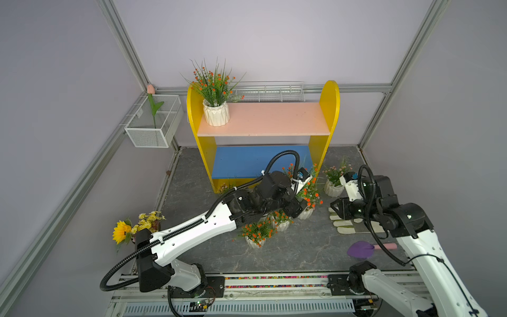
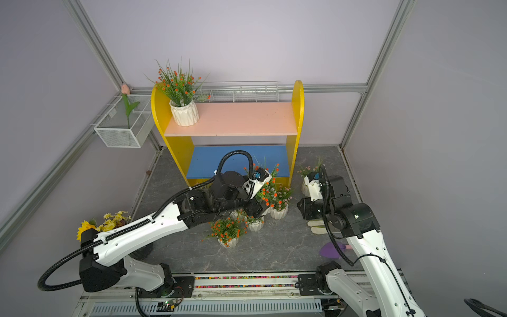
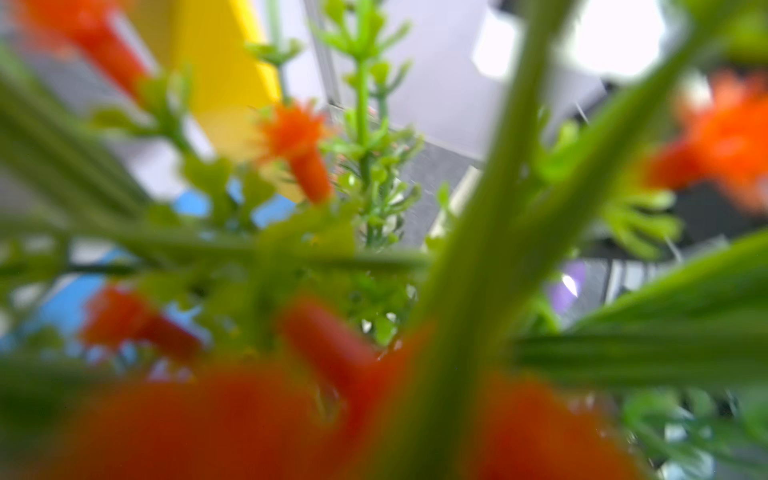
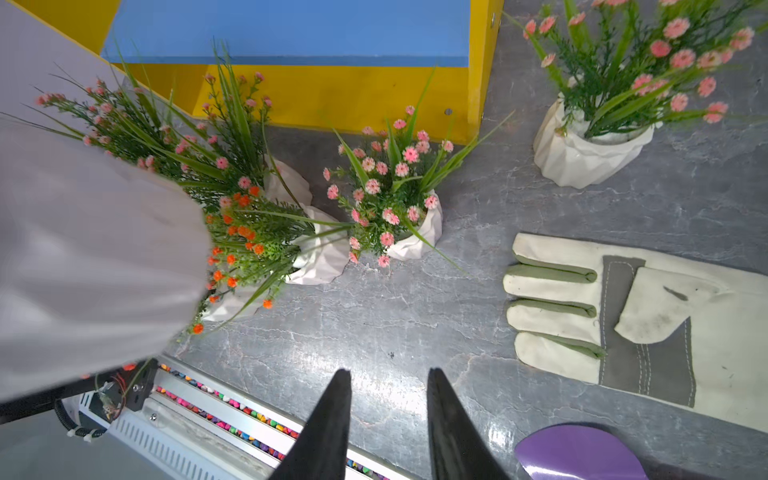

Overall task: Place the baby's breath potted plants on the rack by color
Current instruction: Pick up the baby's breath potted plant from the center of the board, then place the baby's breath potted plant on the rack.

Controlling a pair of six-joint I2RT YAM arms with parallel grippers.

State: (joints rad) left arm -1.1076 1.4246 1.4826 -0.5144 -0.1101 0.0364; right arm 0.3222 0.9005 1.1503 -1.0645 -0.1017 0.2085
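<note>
1. Left gripper (image 1: 296,208): clenched. By its place, it looks to pinch the pot of an orange plant (image 1: 310,196) held up in front of the rack's (image 1: 330,109) right side. Sprigs hide the contact.
2. Right gripper (image 4: 388,372): released and empty, over bare floor left of the glove (image 4: 623,328).
3. Shelved plant (image 1: 215,90): orange, standing at the left end of the upper board (image 1: 274,118). No pot shows on the lower board (image 1: 247,162).
4. Loose stock: an orange pair (image 1: 258,232) nearer on the floor. Four pink plants (image 4: 390,183) stand by the rack's foot and to its right.
5. Step in hand, as judged: carrying the orange plant up to the upper board.
   - Raise it straight until its pot clears the upper board.
   - Keep the pot upright.
   - Set it just right of the shelved plant, leaving room for the pair.
6. Views:
   - Only the right wrist view shows all four pink plants; the left arm largely covers two in both top views.
   - The left wrist view gives blurred blossoms and no fingers.
   - The upper board shows only in the top views.
</note>
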